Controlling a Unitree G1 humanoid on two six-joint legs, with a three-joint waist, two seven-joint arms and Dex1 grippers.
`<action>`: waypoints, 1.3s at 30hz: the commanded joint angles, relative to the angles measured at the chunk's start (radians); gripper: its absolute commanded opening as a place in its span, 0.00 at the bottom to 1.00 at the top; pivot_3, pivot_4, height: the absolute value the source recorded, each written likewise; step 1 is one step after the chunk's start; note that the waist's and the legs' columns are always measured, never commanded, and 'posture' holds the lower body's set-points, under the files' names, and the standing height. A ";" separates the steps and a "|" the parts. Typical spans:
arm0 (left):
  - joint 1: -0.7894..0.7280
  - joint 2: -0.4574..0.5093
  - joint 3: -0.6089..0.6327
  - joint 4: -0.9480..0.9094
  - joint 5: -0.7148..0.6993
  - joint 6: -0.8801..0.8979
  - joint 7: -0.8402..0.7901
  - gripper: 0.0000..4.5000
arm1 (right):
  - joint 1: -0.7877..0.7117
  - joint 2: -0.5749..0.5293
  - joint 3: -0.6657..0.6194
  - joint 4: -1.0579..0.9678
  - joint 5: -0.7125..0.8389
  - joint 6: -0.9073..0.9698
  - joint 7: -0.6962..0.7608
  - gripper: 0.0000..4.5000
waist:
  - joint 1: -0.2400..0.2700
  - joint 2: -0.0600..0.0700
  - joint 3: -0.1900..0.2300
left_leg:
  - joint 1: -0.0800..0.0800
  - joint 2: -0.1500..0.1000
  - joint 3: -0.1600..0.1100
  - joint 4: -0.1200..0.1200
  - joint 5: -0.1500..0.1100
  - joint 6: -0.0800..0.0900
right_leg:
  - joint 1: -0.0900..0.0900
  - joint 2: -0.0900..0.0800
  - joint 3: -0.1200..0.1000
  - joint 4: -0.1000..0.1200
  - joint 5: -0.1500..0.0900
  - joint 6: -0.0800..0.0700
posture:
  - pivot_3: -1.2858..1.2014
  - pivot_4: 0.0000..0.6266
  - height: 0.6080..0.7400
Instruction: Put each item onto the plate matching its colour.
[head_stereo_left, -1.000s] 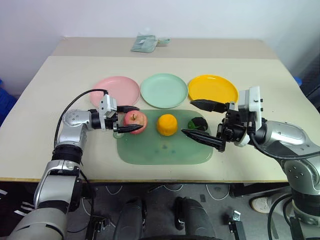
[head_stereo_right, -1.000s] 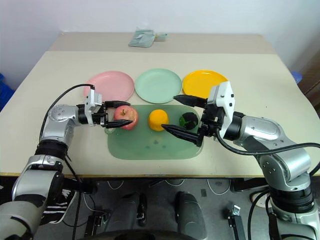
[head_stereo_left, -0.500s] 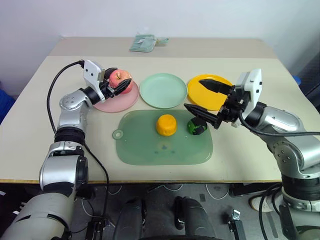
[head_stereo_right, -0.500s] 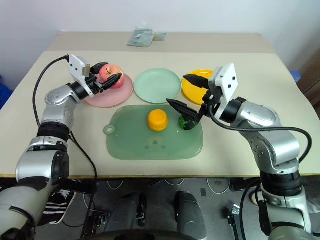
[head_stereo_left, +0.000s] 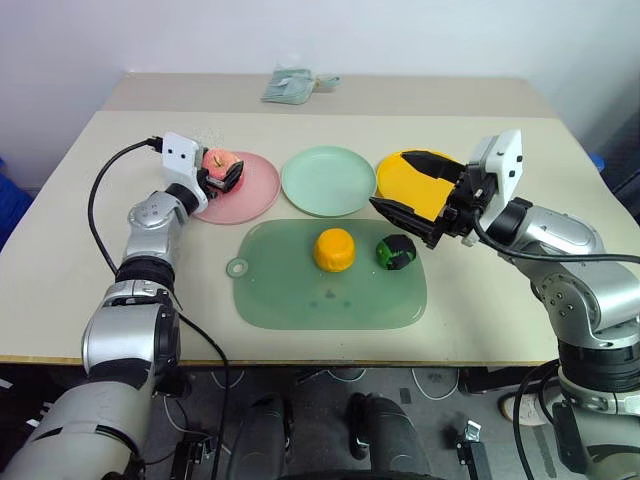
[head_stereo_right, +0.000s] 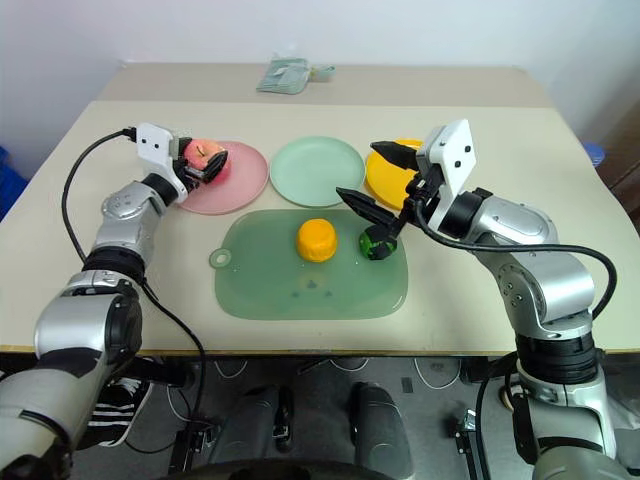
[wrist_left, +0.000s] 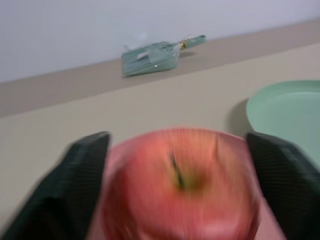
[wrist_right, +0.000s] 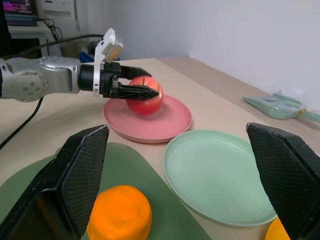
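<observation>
Beige laminate forms the table (head_stereo_left: 90, 250), the largest surface we see, with a folded pale-green packet (head_stereo_left: 290, 84) lying at its far edge. Next in size, a rounded green mat (head_stereo_left: 300, 300) sits near the front edge and carries 2 items: an orange fruit (head_stereo_left: 334, 249) at its centre and, just beside it toward our right, a dark green-and-black lumpy object (head_stereo_left: 396, 251). Behind the mat, 3 plates stand in a row: pink plate (head_stereo_left: 258, 192), mint-green plate (head_stereo_left: 328, 180) and yellow-orange plate (head_stereo_left: 410, 180), well apart from the packet. On the pink plate rests the pink-red apple (wrist_right: 145, 100), upright with its stem dimple up. We see the left gripper (wrist_right: 142, 85) level at the apple, its 2 black fingers (wrist_right: 137, 92) lying along either side of the fruit; we cannot tell whether they press it or stand slightly off it. The right gripper (head_stereo_left: 410, 186) hangs above the near edge of the yellow-orange plate and the lumpy object, its fingers spread wide and holding nothing, pointing toward the mint-green plate.
</observation>
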 joint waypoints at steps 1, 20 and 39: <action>-0.040 0.020 0.033 -0.026 -0.026 -0.033 -0.038 0.99 | -0.003 -0.004 -0.022 -0.042 0.009 -0.011 0.003 1.00 | 0.000 0.000 0.000 | 0.000 0.000 0.000 0.000 0.000 0.000 | 0.000 0.000 0.000 0.000 0.000 0.000 | 0.52 0.24 1.00; 0.285 0.215 -0.003 -0.717 -0.428 0.655 -0.954 0.99 | -0.011 0.000 0.059 -0.059 0.004 0.089 0.012 1.00 | -0.019 0.000 0.000 | 0.000 0.000 -0.002 0.000 0.001 -0.001 | 0.000 0.000 0.000 0.001 -0.001 -0.001 | 0.52 0.24 1.00; 0.440 0.271 0.043 -0.834 -0.426 0.559 -0.961 0.99 | -0.216 0.175 0.385 0.166 -0.210 0.291 -0.096 1.00 | -0.025 0.001 0.000 | -0.001 0.000 0.000 -0.001 0.000 -0.001 | -0.002 -0.001 0.001 0.001 -0.001 -0.002 | 0.52 0.24 1.00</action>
